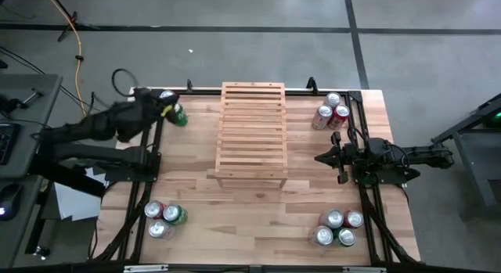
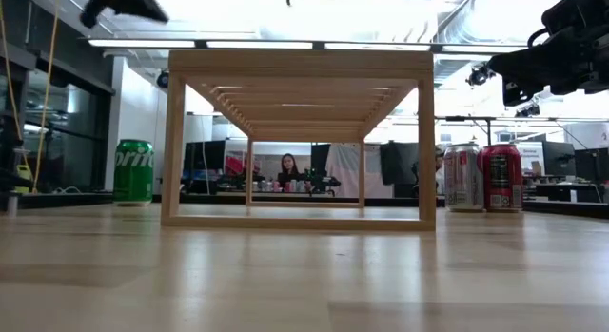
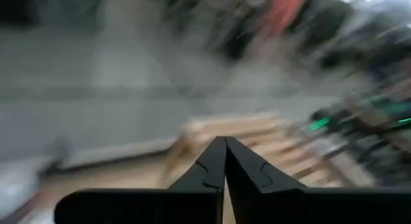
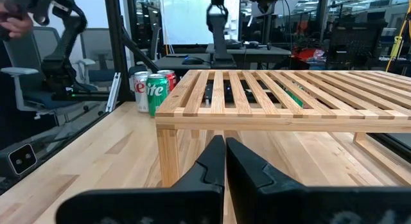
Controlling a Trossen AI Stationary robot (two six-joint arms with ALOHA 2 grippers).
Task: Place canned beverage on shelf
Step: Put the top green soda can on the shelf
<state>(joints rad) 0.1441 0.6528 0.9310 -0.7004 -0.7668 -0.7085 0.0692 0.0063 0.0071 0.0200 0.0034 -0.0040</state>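
Floor point(image 1: 235, 46): grey, smooth, crossed by dark seams
Ceiling lights point(image 2: 200, 43): long bright strips
Office chair point(image 4: 26, 76): grey
Person point(image 2: 287, 168): seated far behind

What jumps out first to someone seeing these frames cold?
The empty wooden slatted shelf dominates the middle of the table, with no can on it yet. Soda cans sit in clusters near the corners: three at the far right, four at the near right, three at the near left, plus a green can at the far left by the shut left gripper. The right gripper, also shut, waits right of the shelf.
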